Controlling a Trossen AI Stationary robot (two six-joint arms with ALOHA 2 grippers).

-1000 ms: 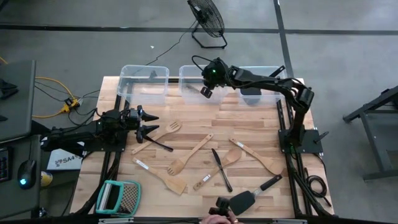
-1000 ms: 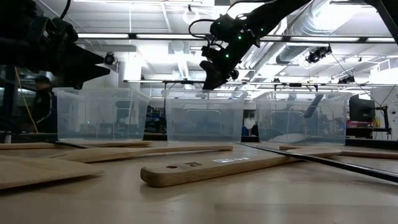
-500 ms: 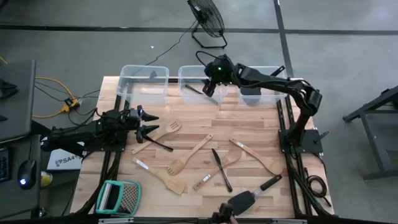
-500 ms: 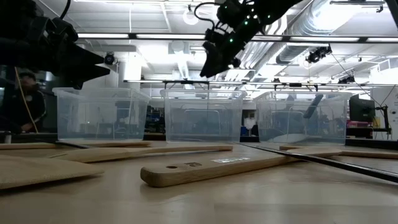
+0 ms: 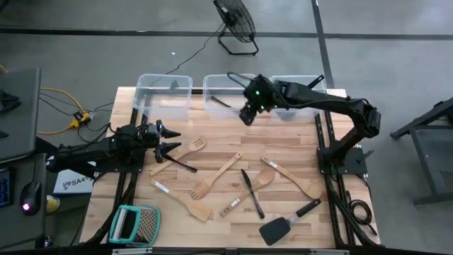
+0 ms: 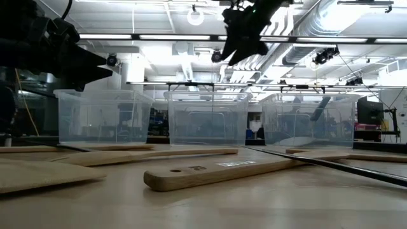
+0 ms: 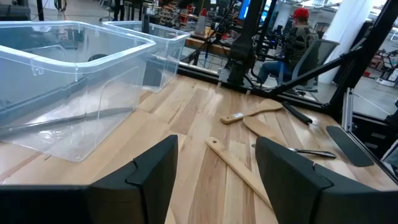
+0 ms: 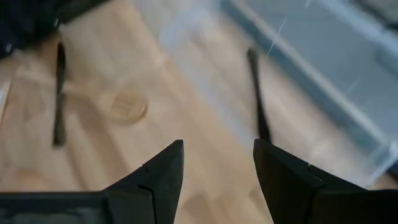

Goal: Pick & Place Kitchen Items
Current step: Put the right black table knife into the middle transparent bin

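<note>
Utensils on worktop: pale wooden spoons, spatulas and forks [image 5: 216, 176] scattered flat across the middle of the worktop [image 5: 226, 134], with a black utensil [image 5: 251, 193] lying among them.
Black spatula: [image 5: 286, 223] near the front edge, flat, apart from the rest.
Utensil in bin: one dark utensil [image 5: 221, 103] lying inside the middle bin [image 5: 212, 79].
Bins: three clear bins in a row along the far edge; left bin [image 5: 164, 81]; right bin [image 5: 304, 81] partly hidden by the right arm.
Right gripper: [image 5: 247, 115] raised just in front of the middle bin, jaws parted, nothing between them.
Left gripper: [image 5: 170, 140] at the left side of the worktop, beside a wooden fork [image 5: 185, 151]; jaws parted, empty.
Grater: teal-framed [image 5: 136, 224], flat at the front left corner.
Beyond worktop: floor fan [image 5: 236, 21]; seated person in red cap [image 7: 303, 34].
</note>
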